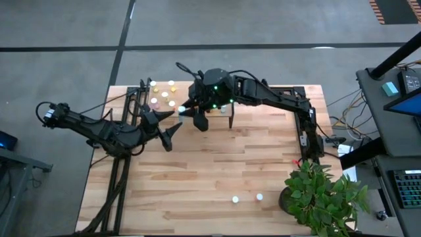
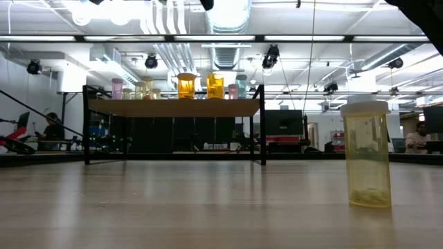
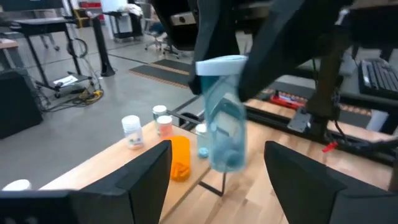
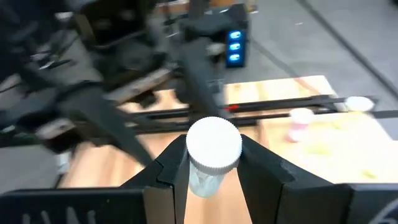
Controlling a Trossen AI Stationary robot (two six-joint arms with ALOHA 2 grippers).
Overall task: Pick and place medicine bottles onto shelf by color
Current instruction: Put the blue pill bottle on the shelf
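A grey concrete floor [image 1: 263, 23] with dark seams fills the upper part of the overhead picture, around the plank-patterned tabletop [image 1: 210, 178]. At the right edge stands a dark desk [image 1: 395, 79], with a keyboard [image 1: 406, 187] lower right. Seen from table height, the upper half shows an open ceiling with silver ducts [image 2: 232, 17], long strip lights [image 2: 104, 38] and hanging lamps [image 2: 33, 67]. A seated person [image 2: 52, 126] shows at far left, another [image 2: 419, 137] at far right.
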